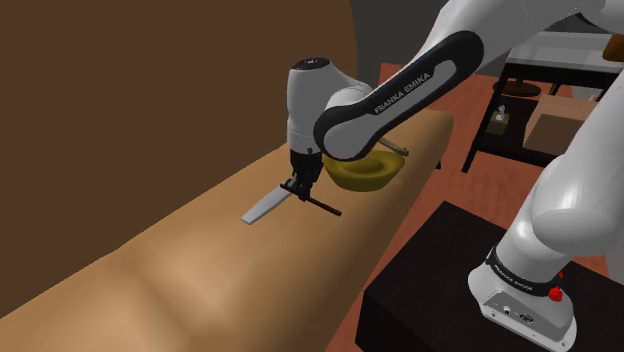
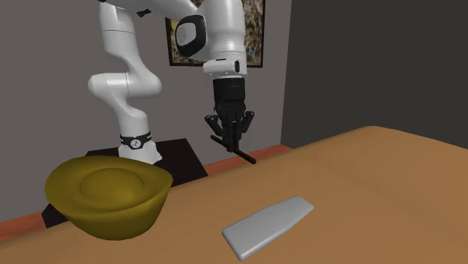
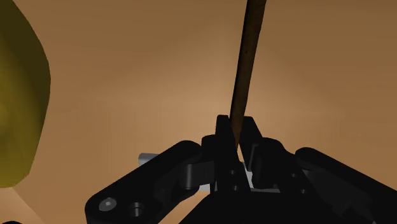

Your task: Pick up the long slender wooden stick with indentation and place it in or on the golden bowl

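In the shoulder view, the black two-finger tool [image 1: 297, 188] hangs over the long tan tabletop [image 1: 200, 270], clamped on a long thin dark brown stick [image 1: 322, 206]. The stick slants down out of the fingers towards that view's right. A flat grey tapered slab [image 1: 265, 205] lies just beside the tool, and a golden, boat-shaped bowl [image 1: 368, 172] sits near it, partly behind the arm.

In the second exterior view, the tool [image 2: 229, 135] grips the stick [image 2: 241, 155] near its middle, above the tabletop's [image 2: 375, 195] far edge. The bowl [image 2: 109, 196] and the slab [image 2: 268, 225] lie well apart from it in the foreground.

In the wrist view, the stick [image 3: 245, 57] rises from between the closed fingers [image 3: 222, 133], with the bowl [image 3: 19, 95] off to one side.
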Tool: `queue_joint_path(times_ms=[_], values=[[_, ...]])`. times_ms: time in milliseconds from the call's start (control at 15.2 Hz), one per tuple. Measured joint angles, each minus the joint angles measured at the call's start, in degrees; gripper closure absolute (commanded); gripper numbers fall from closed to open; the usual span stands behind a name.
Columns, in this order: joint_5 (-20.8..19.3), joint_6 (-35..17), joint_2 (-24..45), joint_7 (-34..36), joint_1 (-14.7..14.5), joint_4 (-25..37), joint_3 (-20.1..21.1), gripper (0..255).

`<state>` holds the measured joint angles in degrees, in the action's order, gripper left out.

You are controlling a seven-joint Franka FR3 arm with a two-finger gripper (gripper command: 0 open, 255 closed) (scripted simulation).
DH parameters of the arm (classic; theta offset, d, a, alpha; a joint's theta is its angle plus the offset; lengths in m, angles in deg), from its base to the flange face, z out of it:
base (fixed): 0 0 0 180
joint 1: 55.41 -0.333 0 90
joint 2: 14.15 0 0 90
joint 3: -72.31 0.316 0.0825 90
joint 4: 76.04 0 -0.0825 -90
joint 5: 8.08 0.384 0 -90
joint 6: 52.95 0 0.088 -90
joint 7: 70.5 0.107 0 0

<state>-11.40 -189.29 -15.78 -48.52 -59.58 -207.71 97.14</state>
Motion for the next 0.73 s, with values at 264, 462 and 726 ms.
queue_joint_path(times_ms=[264,462,726], values=[[1.34,2.93,-2.03,-1.11,-0.02,1.12,-0.14,255],[2.09,5.5,-3.25,-1.7,-0.08,2.6,-0.25,255],[2.87,8.41,-4.62,-2.41,-0.09,4.26,-0.47,255]])
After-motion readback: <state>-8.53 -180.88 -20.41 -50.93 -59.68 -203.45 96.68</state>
